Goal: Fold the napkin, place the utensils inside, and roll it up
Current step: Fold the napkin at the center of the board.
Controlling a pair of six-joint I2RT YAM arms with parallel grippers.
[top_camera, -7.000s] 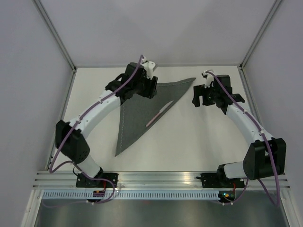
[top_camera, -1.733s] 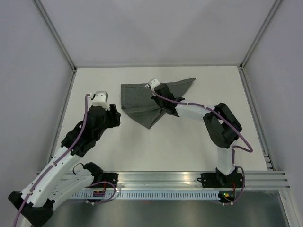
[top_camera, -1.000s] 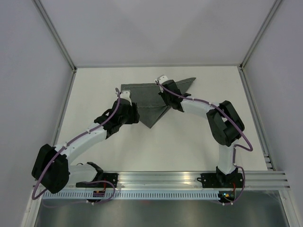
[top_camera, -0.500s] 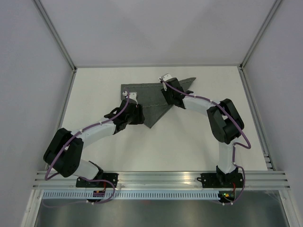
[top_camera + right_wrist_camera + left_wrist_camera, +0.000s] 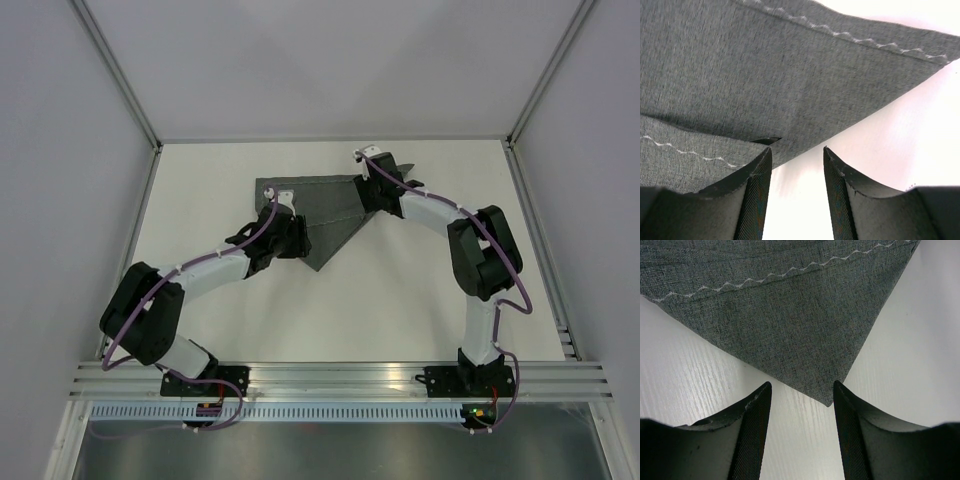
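The dark grey napkin [image 5: 325, 205] lies folded into a downward-pointing shape at the back middle of the table. No utensil shows in any view. My left gripper [image 5: 298, 242] is open, low at the napkin's lower left edge. In the left wrist view the napkin [image 5: 790, 315] has its pointed corner just ahead of the open left gripper [image 5: 801, 385], nothing between the fingers. My right gripper [image 5: 372, 195] is open at the napkin's right side. In the right wrist view the napkin's [image 5: 790, 75] folded edge lies just ahead of the open right gripper [image 5: 797, 150], a flap beside the left finger.
The white table [image 5: 400, 290] is walled by grey panels on three sides. A metal rail [image 5: 340, 375] carrying both arm bases runs along the near edge.
My left gripper has reached in from the left to the napkin's lower corner. My right gripper has slid right along the napkin toward its right end. The napkin is folded smaller than before.
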